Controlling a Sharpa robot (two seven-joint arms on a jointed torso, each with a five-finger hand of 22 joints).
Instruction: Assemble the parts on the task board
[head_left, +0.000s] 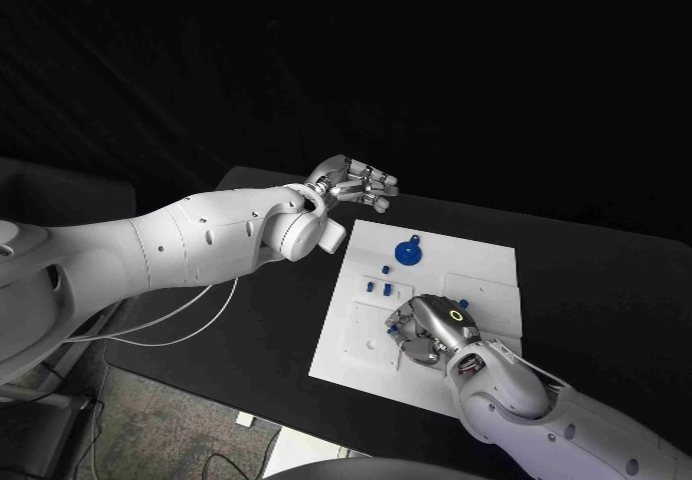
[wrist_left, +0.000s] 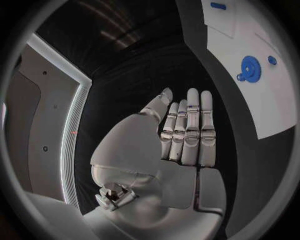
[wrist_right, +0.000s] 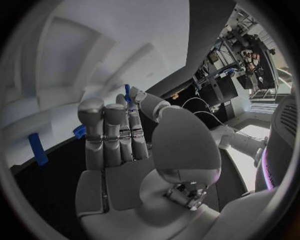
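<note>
1. Task board (head_left: 483, 262): white plate on the black table (head_left: 606, 280), centre-right in the head view, long axis running roughly 1 to 7 o'clock.
2. Blue gear (head_left: 410, 252): lies flat at the board's far-left corner, about 11 o'clock from board centre. Also seen in the left wrist view (wrist_left: 249, 66), with a small blue nub at its rim.
3. Small blue pegs (head_left: 378, 288): clustered on the board's left side, at about 7 o'clock from the gear, well apart from it.
4. Right hand (head_left: 433, 330): over the board's near-left area, fingers curled down toward the surface. One small blue part (head_left: 392, 329) sits at its fingertips at the hand's 9 o'clock side. In the right wrist view the hand (wrist_right: 125, 145) has fingers side by side and curled, with a thin blue part (wrist_right: 127, 93) at the fingertips near the thumb. Can't tell if it's pinched or just touched.
5. Left hand (head_left: 355, 184): raised off the table beyond the board's far-left corner, at about 10 o'clock from the gear, clear of the board. Holds nothing; in the left wrist view (wrist_left: 181, 132) fingers are straight and close together, palm bare.
</note>
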